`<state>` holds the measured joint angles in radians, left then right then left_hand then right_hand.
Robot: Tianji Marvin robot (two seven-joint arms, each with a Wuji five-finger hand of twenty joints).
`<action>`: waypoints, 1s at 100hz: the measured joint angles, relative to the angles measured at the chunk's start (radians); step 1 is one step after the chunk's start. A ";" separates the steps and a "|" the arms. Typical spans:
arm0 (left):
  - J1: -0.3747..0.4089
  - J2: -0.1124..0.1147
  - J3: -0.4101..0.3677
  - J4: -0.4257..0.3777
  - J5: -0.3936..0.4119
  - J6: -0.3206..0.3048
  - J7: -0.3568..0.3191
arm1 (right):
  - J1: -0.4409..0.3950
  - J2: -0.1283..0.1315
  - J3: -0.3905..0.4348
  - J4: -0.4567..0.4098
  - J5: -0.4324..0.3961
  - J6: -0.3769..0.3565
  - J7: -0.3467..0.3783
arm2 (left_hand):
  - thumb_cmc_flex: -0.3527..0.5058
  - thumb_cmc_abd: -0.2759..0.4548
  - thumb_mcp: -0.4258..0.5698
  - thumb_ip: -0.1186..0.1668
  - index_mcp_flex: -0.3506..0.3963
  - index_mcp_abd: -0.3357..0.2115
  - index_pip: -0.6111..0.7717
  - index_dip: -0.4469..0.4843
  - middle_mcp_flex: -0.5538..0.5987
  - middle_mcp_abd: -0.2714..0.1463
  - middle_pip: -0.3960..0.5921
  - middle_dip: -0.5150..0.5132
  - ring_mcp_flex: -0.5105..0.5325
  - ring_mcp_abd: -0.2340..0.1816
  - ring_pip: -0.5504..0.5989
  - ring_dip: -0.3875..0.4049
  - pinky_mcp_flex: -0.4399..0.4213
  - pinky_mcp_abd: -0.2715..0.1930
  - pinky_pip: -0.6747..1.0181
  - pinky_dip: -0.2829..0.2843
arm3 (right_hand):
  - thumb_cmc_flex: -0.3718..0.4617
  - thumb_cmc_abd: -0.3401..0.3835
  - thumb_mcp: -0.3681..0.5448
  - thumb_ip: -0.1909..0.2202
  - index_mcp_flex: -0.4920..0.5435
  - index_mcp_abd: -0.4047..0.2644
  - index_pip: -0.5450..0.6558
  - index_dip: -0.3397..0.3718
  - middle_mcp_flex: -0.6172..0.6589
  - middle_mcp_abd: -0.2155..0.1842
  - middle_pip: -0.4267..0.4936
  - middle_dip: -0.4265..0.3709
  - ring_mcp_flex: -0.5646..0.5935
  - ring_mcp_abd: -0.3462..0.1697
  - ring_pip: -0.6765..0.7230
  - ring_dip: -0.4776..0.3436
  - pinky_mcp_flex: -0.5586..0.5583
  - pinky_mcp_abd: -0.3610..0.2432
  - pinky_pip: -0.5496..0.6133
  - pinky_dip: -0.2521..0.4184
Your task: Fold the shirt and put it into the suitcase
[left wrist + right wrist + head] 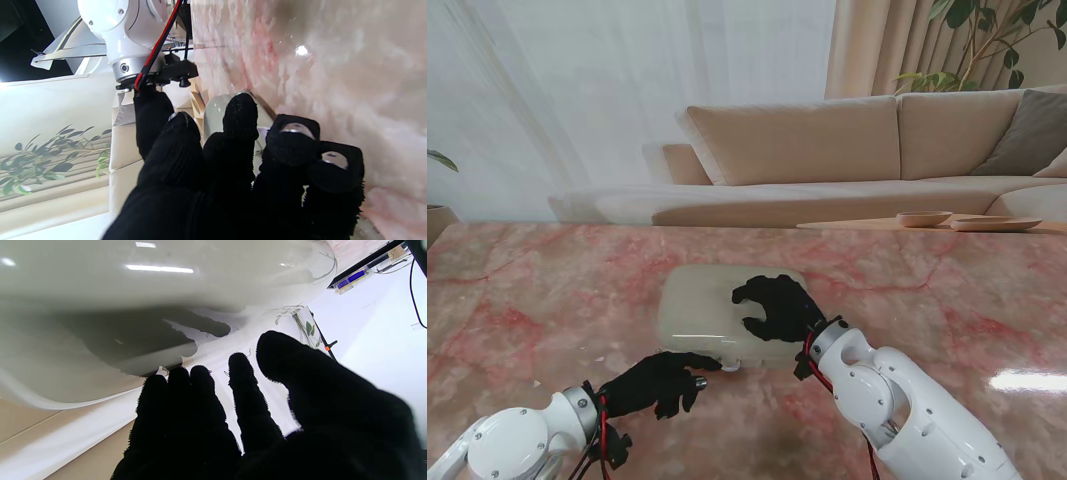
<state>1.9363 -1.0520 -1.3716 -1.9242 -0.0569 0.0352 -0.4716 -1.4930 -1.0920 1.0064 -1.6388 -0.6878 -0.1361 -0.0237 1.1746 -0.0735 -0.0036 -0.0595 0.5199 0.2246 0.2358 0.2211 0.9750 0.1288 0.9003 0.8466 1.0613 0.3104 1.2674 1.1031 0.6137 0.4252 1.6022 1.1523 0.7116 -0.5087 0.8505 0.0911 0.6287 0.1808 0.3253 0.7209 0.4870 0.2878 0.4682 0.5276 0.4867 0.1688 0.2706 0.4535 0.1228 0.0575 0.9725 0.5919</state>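
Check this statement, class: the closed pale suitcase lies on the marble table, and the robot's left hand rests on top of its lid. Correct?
Not quite. In the stand view, the right hand rests on the suitcase; the left hand sits nearer to me, at its front edge. The rest holds.

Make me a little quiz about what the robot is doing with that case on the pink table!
1. True or false: the suitcase lies closed on the marble table.
2. Which robot hand rests on top of the suitcase? A) left robot hand B) right robot hand
3. Fill in: farther from me than the table stands a beige ____.

Key: 1 true; 2 B; 3 sofa.
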 measured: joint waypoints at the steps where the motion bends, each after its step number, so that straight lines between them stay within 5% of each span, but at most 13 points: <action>1: 0.000 0.000 0.000 0.001 0.000 0.002 -0.004 | 0.000 0.000 0.000 0.000 0.000 0.000 0.000 | 0.000 0.000 0.000 0.000 0.000 0.010 0.000 -0.001 0.000 -0.001 0.002 0.001 0.000 0.000 0.001 0.000 0.004 0.000 0.003 0.000 | 0.000 0.000 0.000 0.000 0.000 0.000 0.000 0.000 0.000 0.000 0.000 0.000 0.000 0.000 0.000 0.000 0.000 0.000 0.000 0.000; 12: -0.001 0.006 0.005 0.007 0.003 0.034 -0.028 | 0.000 0.000 0.000 0.000 0.003 0.000 0.001 | 0.001 0.000 0.000 0.000 0.000 0.072 -0.001 -0.018 0.000 -0.011 0.040 0.006 0.023 -0.015 0.029 0.000 0.031 0.000 0.028 0.000 | 0.000 0.000 0.000 0.000 0.000 0.000 0.000 0.000 0.000 0.000 0.000 0.000 0.000 -0.001 -0.001 0.000 0.000 -0.001 -0.001 0.000; 37: -0.021 0.010 0.035 0.038 0.014 0.090 -0.028 | 0.001 0.000 -0.001 0.001 0.006 0.000 0.001 | -0.002 0.000 0.000 0.000 -0.033 0.107 -0.028 -0.042 0.000 -0.060 0.165 0.067 0.074 -0.084 0.135 -0.016 0.117 -0.028 0.092 -0.018 | 0.000 0.000 0.000 0.000 0.000 0.000 0.012 0.000 0.000 -0.001 0.000 0.000 0.000 -0.002 -0.001 0.000 0.000 -0.003 -0.001 0.000; 100: -0.096 -0.007 0.111 0.165 -0.049 0.158 0.015 | 0.008 0.001 -0.008 0.001 0.011 0.006 0.008 | 0.028 0.000 0.000 0.000 -0.146 0.132 -0.101 -0.078 0.000 -0.084 0.188 0.085 0.074 -0.096 0.159 -0.018 0.140 -0.038 0.116 -0.035 | 0.000 0.000 0.000 0.000 0.000 0.000 0.012 0.000 -0.001 -0.001 0.000 0.000 -0.001 -0.004 -0.001 0.000 0.000 -0.005 -0.002 0.000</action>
<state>1.8400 -1.0587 -1.2606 -1.7594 -0.1062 0.1934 -0.4570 -1.4850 -1.0912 0.9984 -1.6382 -0.6766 -0.1298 -0.0154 1.2023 -0.0732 -0.0031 -0.0592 0.3739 0.3564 0.1350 0.1431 0.9750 0.0449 1.0886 0.9314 1.1354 0.2143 1.4261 1.0853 0.7536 0.3869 1.7179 1.1176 0.7116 -0.5087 0.8505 0.0911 0.6287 0.1807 0.3374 0.7209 0.4857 0.2863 0.4682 0.5276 0.4854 0.1646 0.2696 0.4534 0.1225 0.0520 0.9705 0.5919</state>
